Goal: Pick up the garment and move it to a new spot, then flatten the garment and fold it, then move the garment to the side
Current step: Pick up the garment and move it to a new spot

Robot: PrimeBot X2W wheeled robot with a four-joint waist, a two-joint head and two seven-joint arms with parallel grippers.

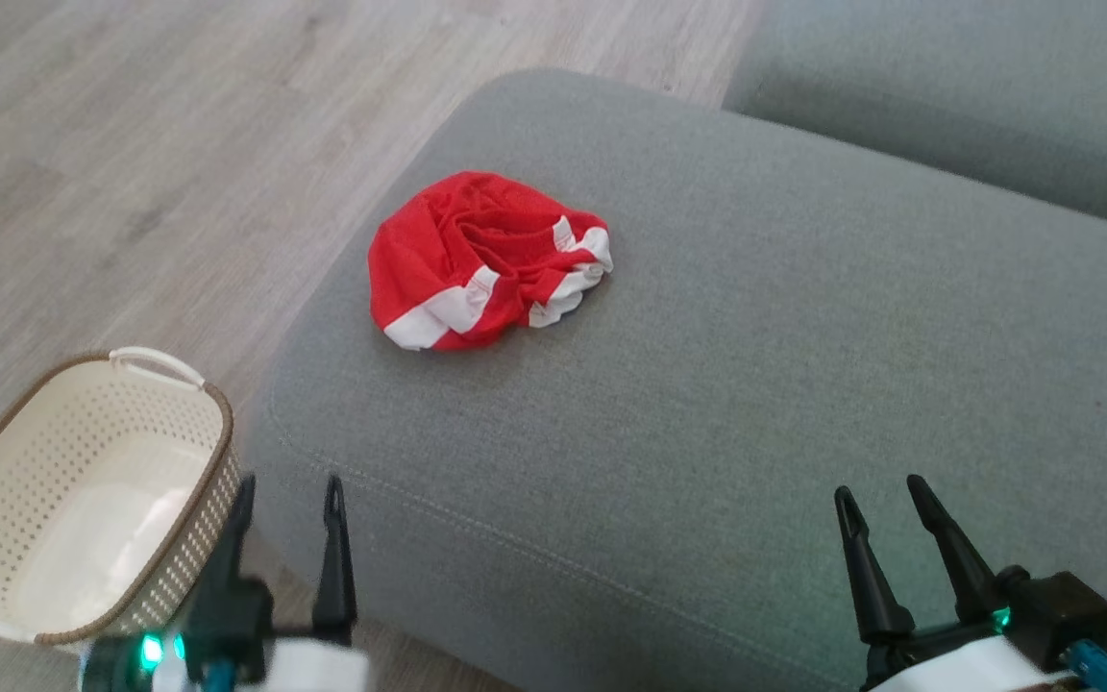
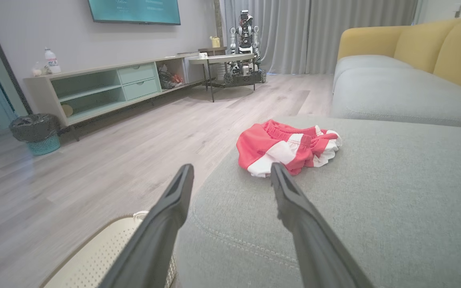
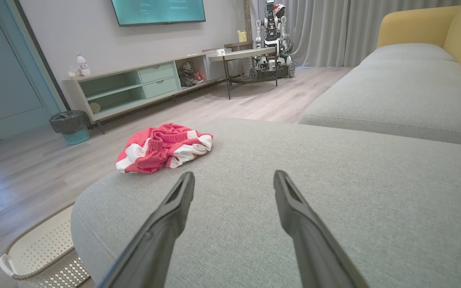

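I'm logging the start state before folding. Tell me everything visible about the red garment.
The red garment lies crumpled in a heap, neither flattened nor folded, on the grey cushion near its left edge. Its thin-looking fabric has white bands at the hems and a gathered waistband. Only the cushion touches it; the left gripper and right gripper stand open, short of it.
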